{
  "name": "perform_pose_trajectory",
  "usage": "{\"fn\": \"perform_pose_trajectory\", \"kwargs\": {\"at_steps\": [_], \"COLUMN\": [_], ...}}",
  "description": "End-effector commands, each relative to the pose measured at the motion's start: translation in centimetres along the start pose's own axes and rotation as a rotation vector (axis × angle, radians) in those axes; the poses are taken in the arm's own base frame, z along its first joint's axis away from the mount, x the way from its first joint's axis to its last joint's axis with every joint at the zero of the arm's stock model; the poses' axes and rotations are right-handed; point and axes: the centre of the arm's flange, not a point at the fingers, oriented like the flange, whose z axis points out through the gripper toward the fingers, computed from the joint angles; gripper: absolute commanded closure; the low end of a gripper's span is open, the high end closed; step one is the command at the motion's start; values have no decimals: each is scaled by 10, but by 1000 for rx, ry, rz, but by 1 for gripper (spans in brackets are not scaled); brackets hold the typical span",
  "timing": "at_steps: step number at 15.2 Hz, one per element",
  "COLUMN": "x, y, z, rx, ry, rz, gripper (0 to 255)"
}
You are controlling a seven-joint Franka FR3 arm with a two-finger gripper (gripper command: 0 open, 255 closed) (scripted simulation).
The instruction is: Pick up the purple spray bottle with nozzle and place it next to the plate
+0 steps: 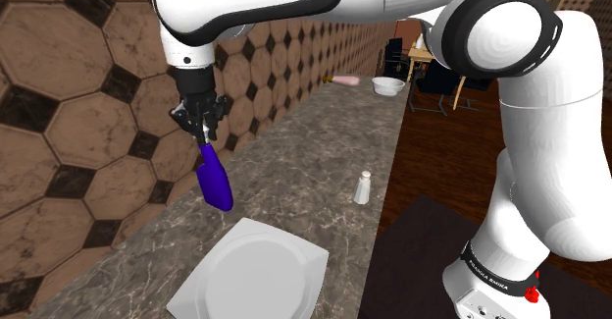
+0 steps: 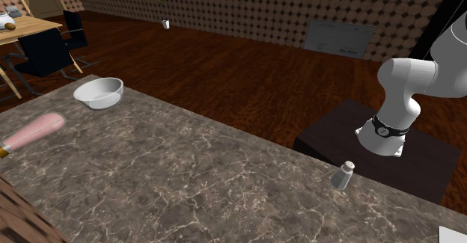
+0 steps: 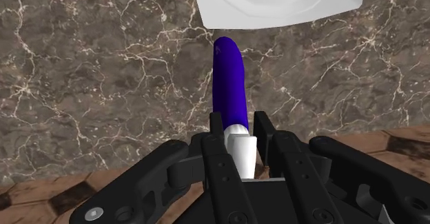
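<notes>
Newbie: Gripper (image 1: 204,131) check, is it actually holding anything or just hovering?

Oldhand: holding for sure. Both black fingers (image 3: 264,127) are clamped on the white nozzle end (image 3: 239,147) of the purple spray bottle (image 1: 214,182). The wrist view is the clearest on that. The bottle hangs body-down from the hand, tilted a bit, over the dark marble counter (image 1: 324,140) and right by the brown tiled wall (image 1: 59,91).

Newbie: so is the bottle touching the counter?

Oldhand: honestly can't tell. In the shoulder view its low end sits just off the far corner of the white plate (image 1: 250,273). From the wrist view the purple tip points at the plate's edge, very near, with a sliver of marble showing between them. So it's close to the plate but not on it.

Newbie: what else is on that counter?

Oldhand: a small shaker (image 1: 363,187) stands upright near the counter's floor-side edge, well apart from the plate. Way down the far end there's a white bowl (image 1: 388,85), and a pink thing (image 1: 345,79) lying on its side near it. The white arm (image 1: 530,42) comes up from the dark stand (image 1: 422,258) at the shoulder view's lower right and reaches across to the wall side.
</notes>
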Motion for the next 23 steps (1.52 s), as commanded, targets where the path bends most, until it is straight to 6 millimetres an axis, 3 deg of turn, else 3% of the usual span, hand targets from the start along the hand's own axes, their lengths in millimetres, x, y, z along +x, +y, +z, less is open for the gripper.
{"fn": "perform_pose_trajectory", "kwargs": {"at_steps": [1,8,16,17,22,23], "x": [0,1,1,1,1,1], "y": [0,1,1,1,1,1], "z": [10,50,50,50,50,37], "rx": [0,0,0,0,0,0], "ry": [1,1,1,1,1,1], "rz": [0,0,0,0,0,0], "gripper": [255,255,255,0,0,0]}}
